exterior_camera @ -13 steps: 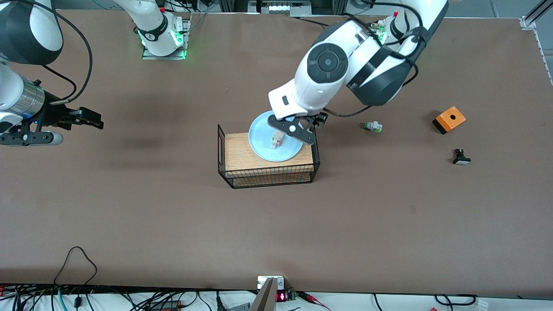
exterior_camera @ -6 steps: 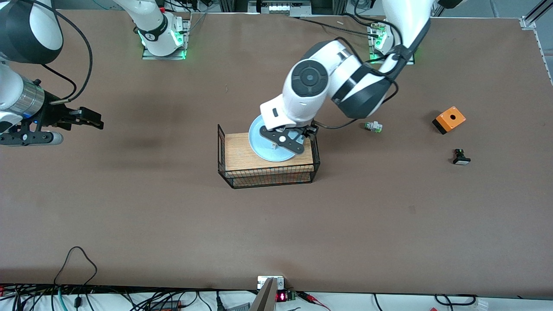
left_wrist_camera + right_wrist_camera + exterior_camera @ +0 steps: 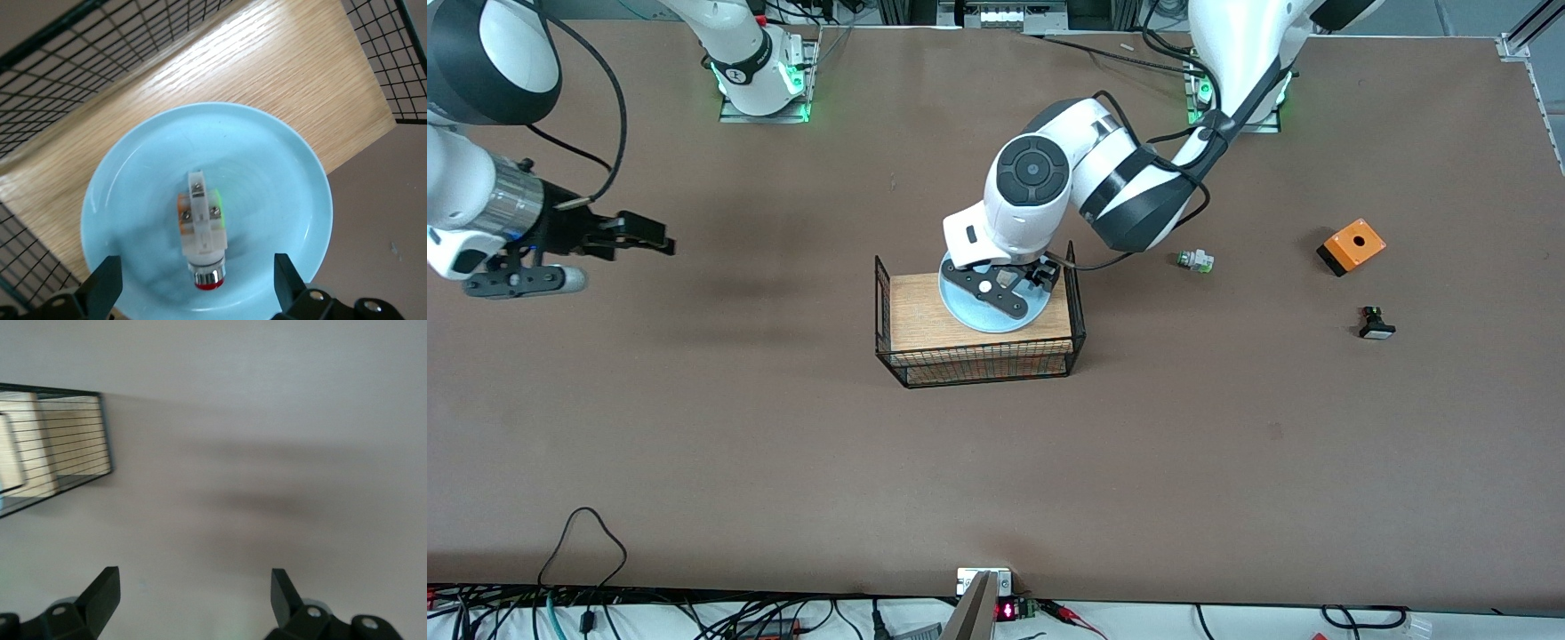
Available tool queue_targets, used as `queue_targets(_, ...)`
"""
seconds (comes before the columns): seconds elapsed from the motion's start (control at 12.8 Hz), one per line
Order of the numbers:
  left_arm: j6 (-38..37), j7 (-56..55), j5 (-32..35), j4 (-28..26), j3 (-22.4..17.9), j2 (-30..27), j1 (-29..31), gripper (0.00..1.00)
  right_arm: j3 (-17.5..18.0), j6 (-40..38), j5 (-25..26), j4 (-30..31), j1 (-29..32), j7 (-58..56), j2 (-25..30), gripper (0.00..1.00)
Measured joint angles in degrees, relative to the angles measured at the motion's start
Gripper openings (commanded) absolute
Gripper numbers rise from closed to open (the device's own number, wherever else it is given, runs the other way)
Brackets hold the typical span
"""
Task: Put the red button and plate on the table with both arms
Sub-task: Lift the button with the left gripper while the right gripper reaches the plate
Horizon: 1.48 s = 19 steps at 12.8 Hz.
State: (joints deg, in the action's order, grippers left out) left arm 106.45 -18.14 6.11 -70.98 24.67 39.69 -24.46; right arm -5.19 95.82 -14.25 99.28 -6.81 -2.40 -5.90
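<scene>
From the front, the left gripper hangs over the plate, which sits on the rack mid-counter; the right gripper moves over bare counter toward the rack, jaws wide. In the left wrist view the button lies in the plate's middle between wide, empty jaws: a light, stiff part (likely to skid on the glaze), best pinched across its beige body. The right wrist view shows only counter and the rack's corner.

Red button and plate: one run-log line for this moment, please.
left claw open over red button | plate on rack | right claw open, moving toward rack
</scene>
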Motion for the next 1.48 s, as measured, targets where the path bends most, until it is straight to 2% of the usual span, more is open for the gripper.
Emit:
queue_targets(0.31,3.06,0.01,2.01,-0.01,-0.01,2.03,-1.34,1.0,0.03,-0.97,-8.37,-0.8,-0.55,1.63,-4.03,1.0)
queue_targets(0.54,3.11,0.01,4.99,-0.21,-0.01,2.97,-1.91,0.98,0.19,-0.52,-9.96,-1.83,-5.33,2.34,-5.68,1.0)
queue_targets(0.62,3.13,0.01,5.12,-0.28,-0.01,3.05,-2.05,0.88,0.22,-0.2,-9.96,-2.64,-6.67,2.84,-6.15,1.0)
queue_targets(0.7,3.13,0.02,5.13,-0.31,-0.01,3.05,-2.14,0.71,0.23,-0.14,-9.97,-3.52,-7.21,2.95,-6.85,1.0)
queue_targets(0.78,3.13,0.1,5.19,-0.31,-0.01,3.05,-2.17,0.42,0.22,-0.13,-10.02,-4.5,-7.42,2.95,-7.75,0.99)
queue_targets(0.86,3.14,0.4,5.58,-0.31,-0.01,3.05,-2.18,0.25,0.23,-0.13,-10.09,-5.44,-7.72,2.95,-8.61,0.99)
queue_targets(0.93,3.14,0.63,6.65,-0.31,0.0,3.05,-2.21,0.14,0.23,-0.13,-10.19,-6.18,-8.29,3.46,-9.34,1.0)
queue_targets(1.09,3.16,0.68,7.68,-0.31,0.0,3.05,-2.51,0.01,0.26,0.94,-10.21,-6.91,-10.13,5.62,-10.39,1.0)
queue_targets(1.48,3.17,0.61,7.78,1.27,-0.09,1.22,-1.72,0.0,0.36,4.03,-10.22,-10.58,-16.1,12.79,-13.76,1.0)
